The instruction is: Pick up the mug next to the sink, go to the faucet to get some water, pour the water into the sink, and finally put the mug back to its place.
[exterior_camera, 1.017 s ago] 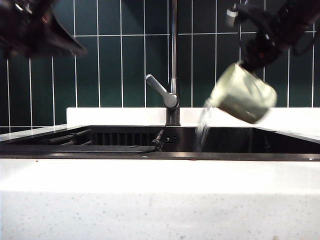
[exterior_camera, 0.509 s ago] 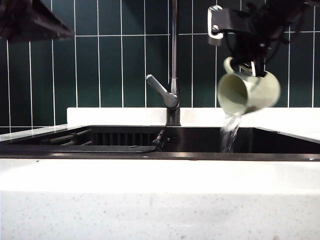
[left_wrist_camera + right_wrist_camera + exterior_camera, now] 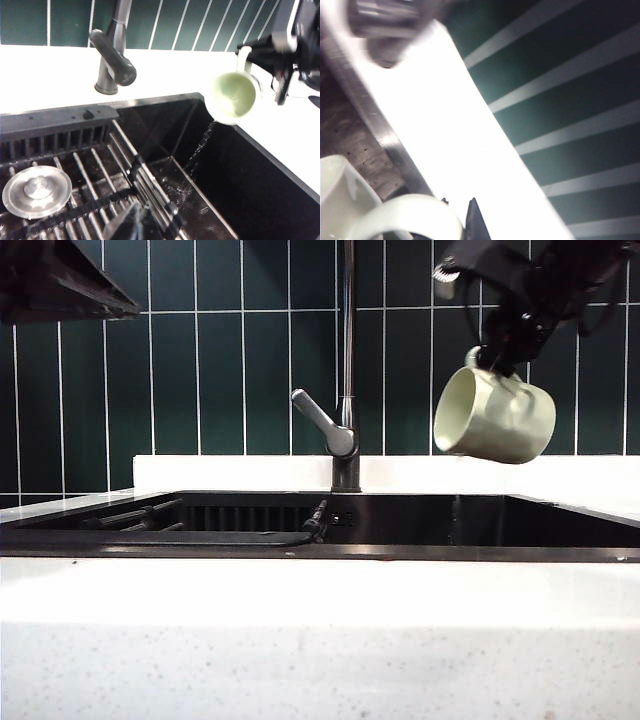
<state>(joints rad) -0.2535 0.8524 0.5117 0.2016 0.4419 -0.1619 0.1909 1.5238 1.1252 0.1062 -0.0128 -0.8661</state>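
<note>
A: Where is your mug right now?

B: The pale greenish-white dimpled ceramic mug (image 3: 494, 416) hangs in the air above the wide black rectangular sink (image 3: 400, 525), to the right of the tall slim dark metal faucet (image 3: 347, 360). It lies tipped on its side, mouth turned toward the faucet. From the left wrist view you can see into the mug (image 3: 233, 96), and a thin trickle of water (image 3: 200, 147) runs from its rim down into the sink (image 3: 220, 175).

A: And what holds it?

B: Your right gripper (image 3: 505, 358) comes down from above the sink, its fingers clamped on the mug's handle. In the right wrist view you see a dark fingertip (image 3: 473, 220) beside the curved pale handle (image 3: 405, 216).

A: The other arm?

B: Your left gripper (image 3: 60, 280) sits high above the sink's left end, well apart from the faucet, with its fingers together and nothing in them. Its tip (image 3: 132, 225) shows over the dark rack bars (image 3: 95, 185) inside the sink, near a round silver drain cover (image 3: 36, 190).

A: The faucet itself?

B: Its grey angled lever handle (image 3: 322, 423) points left and up. The white speckled tabletop (image 3: 320, 640) runs along the sink's front.
</note>
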